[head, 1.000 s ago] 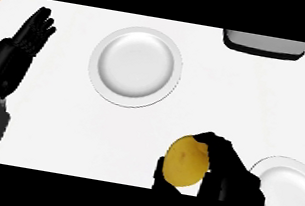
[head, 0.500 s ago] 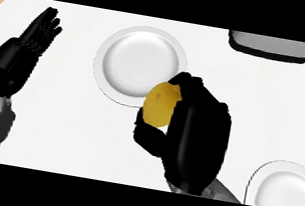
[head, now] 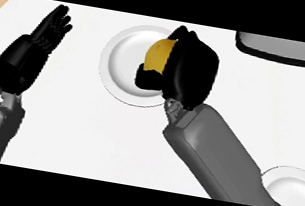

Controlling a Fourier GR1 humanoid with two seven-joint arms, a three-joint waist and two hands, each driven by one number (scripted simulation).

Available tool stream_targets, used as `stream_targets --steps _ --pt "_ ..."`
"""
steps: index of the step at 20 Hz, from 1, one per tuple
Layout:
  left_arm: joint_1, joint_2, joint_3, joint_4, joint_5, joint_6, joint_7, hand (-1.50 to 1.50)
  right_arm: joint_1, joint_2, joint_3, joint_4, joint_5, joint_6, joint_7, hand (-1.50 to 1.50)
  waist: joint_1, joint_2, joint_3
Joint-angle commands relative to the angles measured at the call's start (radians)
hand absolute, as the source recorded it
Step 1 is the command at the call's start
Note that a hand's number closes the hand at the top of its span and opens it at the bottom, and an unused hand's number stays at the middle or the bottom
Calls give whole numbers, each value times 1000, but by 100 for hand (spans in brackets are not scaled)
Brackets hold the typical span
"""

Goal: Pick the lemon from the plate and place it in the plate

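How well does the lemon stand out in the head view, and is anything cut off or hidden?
Head view: lemon shows bright yellow against the black right hand, which hides its right side; the white plate is pale against the counter; the second plate is partly cut off.

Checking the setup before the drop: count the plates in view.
2. One plate lies upper centre, under the right hand holding the lemon; the other plate is lower right, partly behind the forearm.

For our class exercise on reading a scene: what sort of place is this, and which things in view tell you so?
Probably a kitchen counter: two white plates, one under the robot hand holding a lemon, another at lower right, on a white top.
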Motion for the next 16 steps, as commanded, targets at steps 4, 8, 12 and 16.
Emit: stream_targets --steps 4,8,12,16 --pt "-4 4 -7 -8 -2 -16 -3 0 -138 9 -48 371 -85 -237 63 150 19 6 0" --pt "-46 -9 -8 22 -4 -9 4 0 -206 9 -67 559 -178 -252 -19 150 24 12 0" --pt "-55 -19 -20 1 -7 -3 21 0 -188 9 -116 610 -224 -423 -17 -150 38 14 2" --pt "-48 -13 -15 29 -2 -25 -16 0 -245 9 -139 705 -334 -480 -110 -150 69 25 1"
